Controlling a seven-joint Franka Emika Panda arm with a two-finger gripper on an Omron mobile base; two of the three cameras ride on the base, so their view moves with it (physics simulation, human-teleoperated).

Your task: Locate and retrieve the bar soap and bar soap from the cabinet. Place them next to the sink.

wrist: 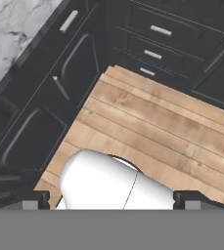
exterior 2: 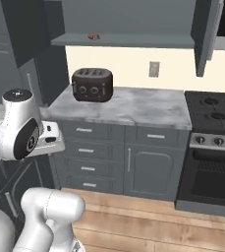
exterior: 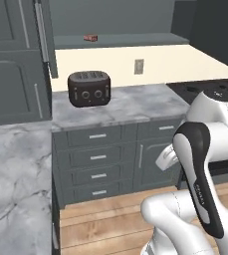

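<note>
A small reddish-brown bar soap lies on the long shelf board of the open dark grey wall cabinet, above the toaster. My arm is folded low in front of the base, far below and short of the shelf. In the hand view my gripper points down at the wood floor. Its two dark fingertips sit wide apart at the bottom corners, open, with nothing between them. The sink is out of view.
A black toaster stands on the marble counter under the shelf. Grey drawers with silver handles sit below, with a stove to the right. An open cabinet door hangs left of the shelf. Another marble counter runs along the left.
</note>
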